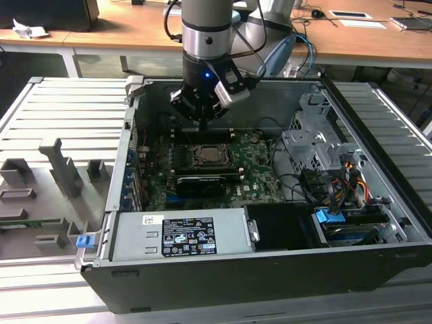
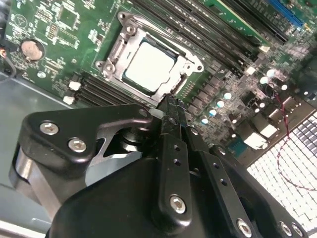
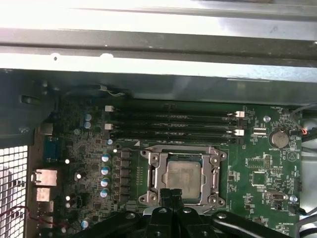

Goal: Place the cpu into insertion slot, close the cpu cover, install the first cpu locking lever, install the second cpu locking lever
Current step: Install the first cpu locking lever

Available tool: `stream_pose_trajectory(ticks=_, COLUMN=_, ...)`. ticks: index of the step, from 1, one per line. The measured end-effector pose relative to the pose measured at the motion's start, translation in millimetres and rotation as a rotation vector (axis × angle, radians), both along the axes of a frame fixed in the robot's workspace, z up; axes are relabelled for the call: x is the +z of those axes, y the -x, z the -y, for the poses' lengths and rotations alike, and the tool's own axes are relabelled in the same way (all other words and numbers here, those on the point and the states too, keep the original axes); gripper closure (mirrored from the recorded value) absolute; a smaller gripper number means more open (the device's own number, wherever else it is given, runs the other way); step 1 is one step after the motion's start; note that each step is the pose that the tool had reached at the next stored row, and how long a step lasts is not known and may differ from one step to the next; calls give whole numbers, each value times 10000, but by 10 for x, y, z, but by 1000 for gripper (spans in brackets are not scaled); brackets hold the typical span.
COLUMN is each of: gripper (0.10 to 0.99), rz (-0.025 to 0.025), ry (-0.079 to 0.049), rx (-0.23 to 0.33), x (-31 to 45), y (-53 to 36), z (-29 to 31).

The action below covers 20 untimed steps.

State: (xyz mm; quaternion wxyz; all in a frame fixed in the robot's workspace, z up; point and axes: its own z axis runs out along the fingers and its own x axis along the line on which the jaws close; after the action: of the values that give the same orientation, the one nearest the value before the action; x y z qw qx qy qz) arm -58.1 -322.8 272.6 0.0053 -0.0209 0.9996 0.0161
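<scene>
— Where is the cpu (image 3: 183, 176)?
— It lies flat in the insertion slot (image 2: 130, 29) on the green motherboard (image 3: 257, 163), inside the open computer case (image 1: 270, 270). The cpu cover (image 2: 116, 50) is folded down around it, and the pale chip shows through its centre window.
— And the gripper (image 2: 171, 106)?
— It hangs above the slot. In both wrist views its two black fingers (image 3: 167, 203) are pressed flat together, and their tips overlap the cover's frame.
— Do they touch it?
— In the exterior view the tips stand clear above the socket. The arm (image 1: 206, 34) is upright, near the case's far wall, and the memory slots (image 3: 173, 124) run just beside the socket.
</scene>
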Motion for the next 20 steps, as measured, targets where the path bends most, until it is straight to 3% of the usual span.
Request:
stream_pose_trajectory(ticks=11, gripper=980, rz=-2, ry=1, rx=0, x=-11, y=124, z=1)
stream_pose_trajectory(ticks=17, gripper=980, rz=-1, ry=-5, rx=-2, x=-27, y=306, z=0)
stream_pose_trajectory(ticks=20, gripper=980, rz=0, ry=-5, rx=-2, x=-77, y=424, z=0)
